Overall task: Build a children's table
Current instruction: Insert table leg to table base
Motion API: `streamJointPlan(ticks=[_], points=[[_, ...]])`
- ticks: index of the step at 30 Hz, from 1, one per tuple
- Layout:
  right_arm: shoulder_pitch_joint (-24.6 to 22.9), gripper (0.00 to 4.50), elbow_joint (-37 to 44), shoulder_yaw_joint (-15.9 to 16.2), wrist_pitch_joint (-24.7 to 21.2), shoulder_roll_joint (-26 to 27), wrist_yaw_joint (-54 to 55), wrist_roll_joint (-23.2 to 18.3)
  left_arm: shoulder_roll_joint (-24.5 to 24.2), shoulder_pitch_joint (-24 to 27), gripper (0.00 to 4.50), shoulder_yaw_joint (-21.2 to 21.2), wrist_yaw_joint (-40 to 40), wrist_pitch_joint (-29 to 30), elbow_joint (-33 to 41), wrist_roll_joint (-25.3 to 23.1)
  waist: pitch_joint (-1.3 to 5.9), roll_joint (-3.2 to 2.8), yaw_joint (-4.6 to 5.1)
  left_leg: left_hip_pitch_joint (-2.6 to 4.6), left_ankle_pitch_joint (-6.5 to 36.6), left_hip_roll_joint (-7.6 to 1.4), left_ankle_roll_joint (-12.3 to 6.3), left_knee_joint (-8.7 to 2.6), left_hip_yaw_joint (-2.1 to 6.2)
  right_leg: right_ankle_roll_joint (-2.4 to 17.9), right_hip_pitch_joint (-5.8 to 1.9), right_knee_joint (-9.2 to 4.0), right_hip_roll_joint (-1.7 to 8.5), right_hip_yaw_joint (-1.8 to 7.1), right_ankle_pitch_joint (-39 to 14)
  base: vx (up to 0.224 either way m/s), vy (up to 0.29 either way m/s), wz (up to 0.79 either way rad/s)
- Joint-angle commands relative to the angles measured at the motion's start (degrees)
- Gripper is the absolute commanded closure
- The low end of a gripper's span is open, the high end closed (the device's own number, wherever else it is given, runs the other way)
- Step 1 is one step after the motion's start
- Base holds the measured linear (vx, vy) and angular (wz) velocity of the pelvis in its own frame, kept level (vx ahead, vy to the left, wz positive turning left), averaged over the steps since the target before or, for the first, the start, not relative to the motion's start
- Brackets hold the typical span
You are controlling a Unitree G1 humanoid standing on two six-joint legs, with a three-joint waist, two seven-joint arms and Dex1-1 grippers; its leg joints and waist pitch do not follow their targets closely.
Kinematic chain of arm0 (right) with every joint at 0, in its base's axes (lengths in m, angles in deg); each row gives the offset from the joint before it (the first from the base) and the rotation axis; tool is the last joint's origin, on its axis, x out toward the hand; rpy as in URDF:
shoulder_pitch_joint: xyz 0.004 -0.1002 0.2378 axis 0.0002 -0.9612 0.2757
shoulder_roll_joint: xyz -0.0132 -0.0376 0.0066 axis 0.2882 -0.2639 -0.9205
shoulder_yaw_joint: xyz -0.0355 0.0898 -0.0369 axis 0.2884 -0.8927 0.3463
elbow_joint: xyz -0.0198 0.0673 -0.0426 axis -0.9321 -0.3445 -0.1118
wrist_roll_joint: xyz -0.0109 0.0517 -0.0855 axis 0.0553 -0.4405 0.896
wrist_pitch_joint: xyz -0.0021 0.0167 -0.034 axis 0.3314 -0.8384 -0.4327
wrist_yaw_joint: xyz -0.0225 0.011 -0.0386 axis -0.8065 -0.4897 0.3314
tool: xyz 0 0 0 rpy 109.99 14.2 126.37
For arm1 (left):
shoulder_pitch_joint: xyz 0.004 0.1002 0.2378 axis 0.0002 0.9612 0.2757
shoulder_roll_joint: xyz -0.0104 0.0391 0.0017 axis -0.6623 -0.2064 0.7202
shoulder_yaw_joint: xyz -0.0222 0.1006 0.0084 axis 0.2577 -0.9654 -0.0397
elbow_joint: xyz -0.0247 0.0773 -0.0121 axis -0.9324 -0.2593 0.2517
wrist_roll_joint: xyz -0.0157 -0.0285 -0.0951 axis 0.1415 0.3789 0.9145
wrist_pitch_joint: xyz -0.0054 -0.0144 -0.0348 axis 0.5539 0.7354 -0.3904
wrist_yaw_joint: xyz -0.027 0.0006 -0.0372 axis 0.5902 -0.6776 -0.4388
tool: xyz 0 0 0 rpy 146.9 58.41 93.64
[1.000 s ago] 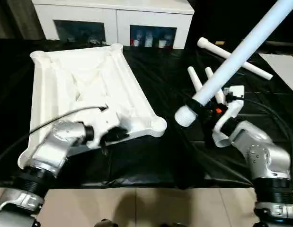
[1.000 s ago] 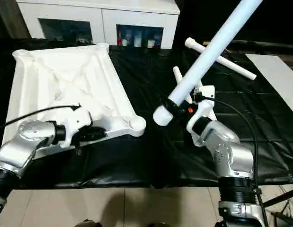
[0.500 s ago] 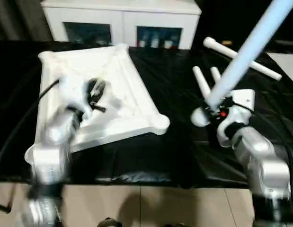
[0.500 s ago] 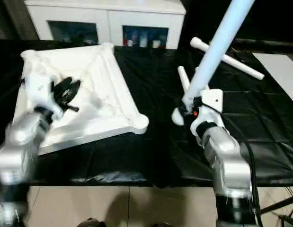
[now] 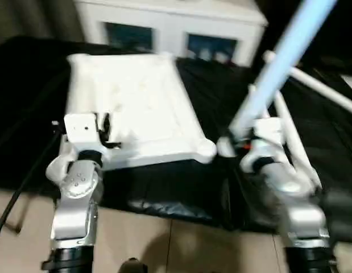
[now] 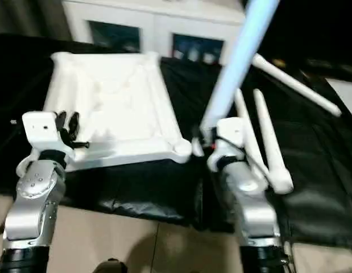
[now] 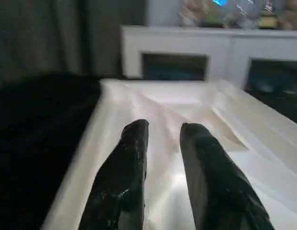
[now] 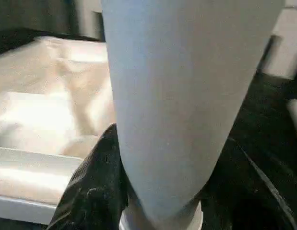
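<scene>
The children's table top (image 5: 136,105) lies upside down on the black cloth, ribbed underside up. My left gripper (image 7: 162,127) stands at its near left edge, open, with nothing between its black fingers (image 7: 134,158). My right gripper (image 5: 244,136) is shut on a white table leg (image 5: 284,62), just right of the top's near corner socket (image 5: 205,149). This leg slants up and to the right, its thick end down. Two more legs (image 6: 266,142) lie side by side on the cloth to the right. A third leg (image 6: 295,85) lies farther back.
A white cabinet with glass-fronted doors (image 5: 170,28) stands behind the work table. The black cloth (image 5: 164,187) hangs over the table's front edge, above a beige tiled floor (image 5: 176,244). A black cable (image 5: 16,187) runs off my left arm.
My left gripper has let go of the top's near edge, swung over the underside and come back to the near left edge. The held leg now stands steeper. The camera has shifted.
</scene>
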State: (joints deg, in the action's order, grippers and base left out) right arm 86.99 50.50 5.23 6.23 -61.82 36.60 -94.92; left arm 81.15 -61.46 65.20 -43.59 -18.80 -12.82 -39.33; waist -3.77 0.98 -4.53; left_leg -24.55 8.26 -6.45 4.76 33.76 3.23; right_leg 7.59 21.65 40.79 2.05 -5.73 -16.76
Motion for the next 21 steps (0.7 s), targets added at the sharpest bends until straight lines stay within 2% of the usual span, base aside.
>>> streamJointPlan(ticks=[1, 2, 3, 4, 5, 6, 7, 8, 9, 10, 11, 12, 13, 14, 15, 16, 17, 18, 19, 20, 21], points=[[0.66, 2.67, -1.45, -1.43, 0.63, -0.33, 0.28, -0.47, 0.47, -0.19, 3.17, -2.0, 1.64, 3.25, 1.0, -1.62, 2.96, 0.66, -0.06, -1.03, 27.68, 1.29, -5.66, -2.98, 0.86, 16.39, -1.94, -9.28, 6.2, 3.51, -13.4, -0.038, -0.229, 0.7], [0.62, 2.67, -1.39, -1.77, 0.41, -0.04, 0.25, -0.95, 0.36, -0.19, 3.17, -2.14, 1.76, 3.65, 1.19, -1.99, 3.03, 1.44, -1.65, 0.16, 21.71, 2.32, -4.54, 7.03, -3.62, 17.8, -1.14, -14.57, 11.18, 2.53, -22.71, -0.048, -0.201, 0.4], [0.39, 2.67, -1.18, -2.27, -0.31, 0.42, 0.31, -1.63, 0.22, -0.21, 3.17, -2.37, 1.6, 4.53, 1.56, -2.32, 2.38, 2.52, -1.87, 0.71, 16.65, 0.44, -5.45, 11.9, -9.25, 14.23, -1.33, -14.85, 9.59, 6.46, -29.61, -0.048, -0.201, 0.4], [0.34, 2.67, -1.12, -2.47, -0.73, 0.49, 0.35, -1.82, 0.25, -0.32, 3.17, -2.48, 1.47, 4.94, 1.69, -2.36, 1.61, 1.76, -4.01, -0.66, 12.01, -0.74, -5.74, 8.15, -8.84, 5.79, -4.42, -13.16, 10.61, 7.94, -26.32, -0.034, -0.179, 0.16], [-0.15, 2.67, -1.02, -2.09, -0.4, 0.2, 0.21, -1.44, 0.82, -0.71, 3.17, -1.87, 0.67, 5.22, 1.77, -0.4, 2.11, 1.8, -4.54, 0.31, 11.19, -1.24, -6.17, 6.22, -9.02, 1.79, -4.06, -12.66, 10.15, 8.43, -24.04, -0.041, -0.168, 0.27], [-0.47, 2.67, -0.99, -1.73, -0.05, -0.11, 0.09, -1.02, 1.28, -1.01, 3.17, -1.39, 0.06, 5.38, 1.77, 1.17, 3.19, 1.13, -5.47, 2.68, 8.72, -2.75, -8.14, 2.34, -9.09, -4.01, -4.56, -12.07, 9.6, 8.09, -17.99, -0.041, -0.168, 0.27], [-0.8, 2.67, -0.78, -1.56, 0.16, -0.23, -0.44, -1.29, 1.1, -1.23, 3.17, -1.34, -1.06, 4.99, 1.62, 2.13, 4.13, -0.12, -5.45, 6.06, 5.49, -6.77, -9.43, -0.54, -8.18, -6.54, -1.94, -10.5, 5.99, 5.38, -7.53, -0.065, -0.152, 0.34], [-0.94, 2.67, -0.58, -1.69, 0.2, -0.24, -0.69, -1.68, 1.05, -1.38, 3.17, -1.24, -1.78, 4.93, 1.54, 2.8, 3.91, -0.38, -4.62, 6.31, 5.83, -8.57, -10.41, -1.28, -7.52, -6.8, -1.41, -9.99, 6.02, 4.61, -4.27, -0.046, -0.106, 0.19], [-0.83, 2.67, -0.43, -2.2, -0.28, -0.03, -0.94, -2.56, 0.71, -1.37, 3.17, -1.43, -2.74, 4.7, 1.28, 3.18, 4.28, -0.17, -4.43, 5.7, 5.93, -9.85, -11.43, -1.82, -7.83, -5.97, -2.06, -9.25, 7.31, 4.5, 0.44, -0.046, -0.106, 0.19], [-0.73, 2.67, -0.47, -2.38, -0.52, 0.0, -1.16, -2.97, 0.42, -1.32, 3.17, -1.66, -2.95, 4.46, 1.17, 2.99, 3.71, 0.27, -4.78, 4.57, 8.35, -7.88, -10.14, -1.63, -9.51, -5.58, -2.43, -9.97, 7.9, 4.94, -1.0, -0.021, -0.055, 0.07], [-0.73, 2.67, -0.47, -2.38, -0.52, 0.0, -1.16, -2.97, 0.42, -1.32, 3.17, -1.66, -2.95, 4.46, 1.17, 2.99, 3.59, 0.31, -5.01, 4.2, 9.21, -6.74, -8.81, -1.56, -10.2, -6.11, -2.9, -10.38, 7.77, 4.92, -3.8, 0.0, 0.0, 0.0], [-0.41, 2.67, -0.85, -2.41, -0.53, -0.43, -1.62, -2.89, 0.49, -1.38, 3.17, -1.74, -2.78, 4.4, 0.72, 2.8, 3.34, 0.16, -5.36, 4.33, 10.78, -5.99, -6.59, -1.82, -10.66, -8.59, -3.27, -11.28, 7.24, 4.47, -11.48, 0.0, 0.0, 0.0], [-0.15, 2.67, -1.19, -2.55, -0.62, -0.56, -2.22, -3.28, 0.71, -1.38, 3.17, -1.66, -3.2, 3.75, 0.13, 3.36, 3.02, 0.06, -5.38, 5.17, 14.32, -6.24, -5.04, -2.44, -10.72, -10.99, -3.23, -12.16, 6.81, 4.15, -19.39, 0.0, 0.0, 0.0], [-0.05, 2.67, -1.32, -2.66, -0.7, -0.58, -2.51, -3.52, 0.76, -1.39, 3.17, -1.67, -3.43, 3.5, -0.08, 3.67, 2.77, 0.11, -5.2, 5.68, 16.66, -6.46, -4.52, -2.81, -10.68, -11.71, -3.14, -12.56, 6.64, 3.88, -22.64, 0.0, 0.0, 0.0], [0.11, 2.67, -1.54, -2.6, -0.61, -0.66, -2.61, -3.42, 0.62, -1.17, 3.17, -1.92, -3.63, 3.03, -0.35, 3.62, 2.52, -0.06, -4.84, 7.01, 21.44, -6.89, -3.81, -3.56, -10.56, -12.08, -3.36, -13.4, 6.46, 3.19, -27.94, 0.0, 0.0, 0.0], [0.2, 2.67, -1.67, -2.53, -0.51, -0.72, -2.6, -3.25, 0.44, -1.02, 3.17, -2.12, -3.7, 2.85, -0.45, 3.59, 2.35, -0.48, -4.43, 8.87, 26.99, -7.49, -3.64, -4.33, -10.43, -10.97, -3.67, -14.34, 6.25, 2.24, -31.48, 0.0, 0.0, 0.0], [0.35, 2.67, -1.86, -2.55, -0.69, -0.77, -2.7, -3.31, 0.31, -0.78, 3.17, -2.35, -3.83, 2.38, -0.66, 3.58, 2.13, -0.08, -3.92, 9.61, 29.4, -7.76, -3.85, -4.72, -10.36, -10.26, -3.89, -14.68, 6.08, 1.68, -32.08, 0.0, 0.0, 0.0], [0.5, 2.67, -2.12, -2.7, -0.73, -0.62, -2.91, -3.69, 0.27, -0.41, 3.17, -2.38, -3.95, 1.86, -0.96, 3.69, 1.7, -0.63, -3.27, 11.3, 35.31, -8.65, -3.92, -5.38, -9.98, -8.84, -3.86, -15.07, 5.89, 0.57, -32.75, 0.0, 0.0, 0.0], [0.92, 2.67, -2.83, -2.83, -0.8, -0.54, -3.11, -4.09, 0.34, 0.79, 3.17, -2.29, -4.36, 0.33, -1.72, 3.96, 1.61, -0.37, -2.13, 12.12, 42.32, -10.95, -3.7, -7.1, -8.74, -7.31, -4.37, -12.94, 5.51, -0.11, -28.25, 0.053, 0.036, -0.11], [1.17, 2.67, -3.3, -2.76, -0.75, -0.55, -3.31, -4.24, 0.26, 1.73, 3.17, -2.4, -4.62, -0.68, -2.21, 3.87, 1.94, -1.14, -1.89, 14.16, 45.21, -13.77, -2.55, -8.67, -8.26, -6.12, -3.57, -9.8, 5.15, 0.71, -24.16, 0.092, 0.01, -0.36], [1.37, 2.67, -3.66, -2.56, -0.73, -0.72, -3.46, -4.34, 0.17, 2.59, 3.17, -2.61, -4.84, -1.48, -2.46, 3.68, 1.79, -0.83, -1.52, 13.53, 47.66, -15.77, -1.54, -11.06, -7.61, -4.97, -3.65, -4.7, 5.9, 1.14, -13.6, 0.092, 0.01, -0.36]])
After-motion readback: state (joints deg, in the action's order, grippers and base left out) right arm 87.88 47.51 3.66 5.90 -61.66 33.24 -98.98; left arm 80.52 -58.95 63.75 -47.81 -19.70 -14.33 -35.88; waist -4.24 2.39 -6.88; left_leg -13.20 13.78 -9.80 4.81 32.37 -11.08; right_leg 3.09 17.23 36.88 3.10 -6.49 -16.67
